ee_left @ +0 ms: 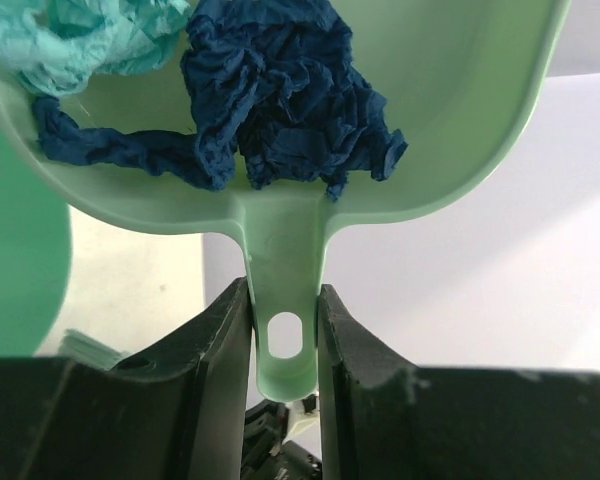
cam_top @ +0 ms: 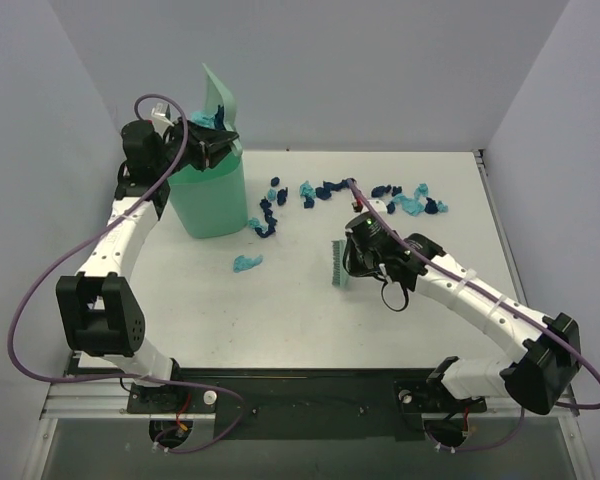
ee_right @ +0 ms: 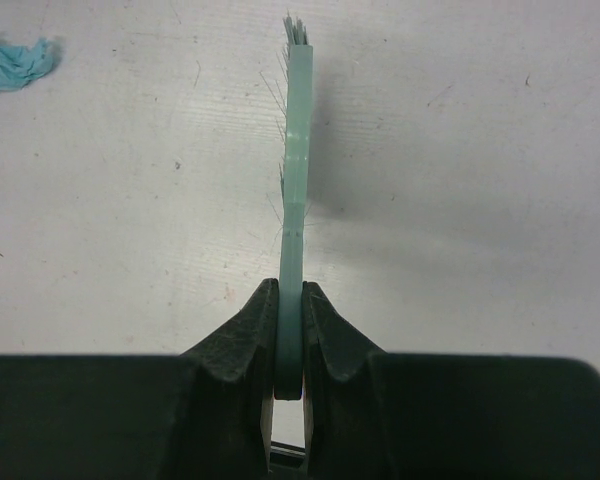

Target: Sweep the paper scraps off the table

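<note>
My left gripper [ee_left: 285, 345] is shut on the handle of the mint-green dustpan [ee_left: 460, 120], held tilted over the tall mint-green bin [cam_top: 208, 195]; it also shows in the top view [cam_top: 208, 143]. Navy [ee_left: 280, 95] and turquoise [ee_left: 90, 35] paper scraps lie in the pan. My right gripper [ee_right: 291, 320] is shut on the mint-green brush [ee_right: 296, 170], its bristles [cam_top: 338, 264] above the white table [cam_top: 310, 320] at the middle. Several navy and turquoise scraps [cam_top: 405, 200] lie in a row along the far side. One turquoise scrap [cam_top: 247, 263] lies alone left of the brush; it shows in the right wrist view [ee_right: 15, 62].
Grey walls enclose the table at the back and sides. A few scraps [cam_top: 265, 218] lie right next to the bin's base. Purple cables loop from both arms.
</note>
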{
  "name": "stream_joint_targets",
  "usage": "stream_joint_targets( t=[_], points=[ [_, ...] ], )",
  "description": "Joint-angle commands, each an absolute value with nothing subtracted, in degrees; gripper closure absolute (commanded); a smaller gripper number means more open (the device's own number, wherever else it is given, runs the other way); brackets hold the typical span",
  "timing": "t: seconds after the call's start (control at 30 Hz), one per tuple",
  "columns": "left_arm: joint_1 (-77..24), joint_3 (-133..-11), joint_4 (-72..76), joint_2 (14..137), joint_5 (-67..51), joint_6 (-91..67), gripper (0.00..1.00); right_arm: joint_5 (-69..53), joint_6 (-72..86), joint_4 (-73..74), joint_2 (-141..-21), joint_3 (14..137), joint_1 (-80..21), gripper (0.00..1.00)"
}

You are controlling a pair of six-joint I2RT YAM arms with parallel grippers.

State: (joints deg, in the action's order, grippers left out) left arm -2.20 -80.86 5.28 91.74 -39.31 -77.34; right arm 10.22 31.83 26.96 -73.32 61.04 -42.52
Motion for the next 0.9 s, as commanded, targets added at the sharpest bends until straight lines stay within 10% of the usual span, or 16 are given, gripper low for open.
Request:
stream_joint_targets(
  t=[0.0,0.87],
  points=[
    [-1.06,-77.97,23.01,88.68,-41.22,-86.83,1.00,12.83,30.24,29.00,-74.53,65.39,-43.77,1.00],
    [2.55,-68.37,43.09,89.66,-41.04,-106.91,1.00,10.82,32.60,27.08,-80.42,76.82,-47.37,1.00]
  ],
)
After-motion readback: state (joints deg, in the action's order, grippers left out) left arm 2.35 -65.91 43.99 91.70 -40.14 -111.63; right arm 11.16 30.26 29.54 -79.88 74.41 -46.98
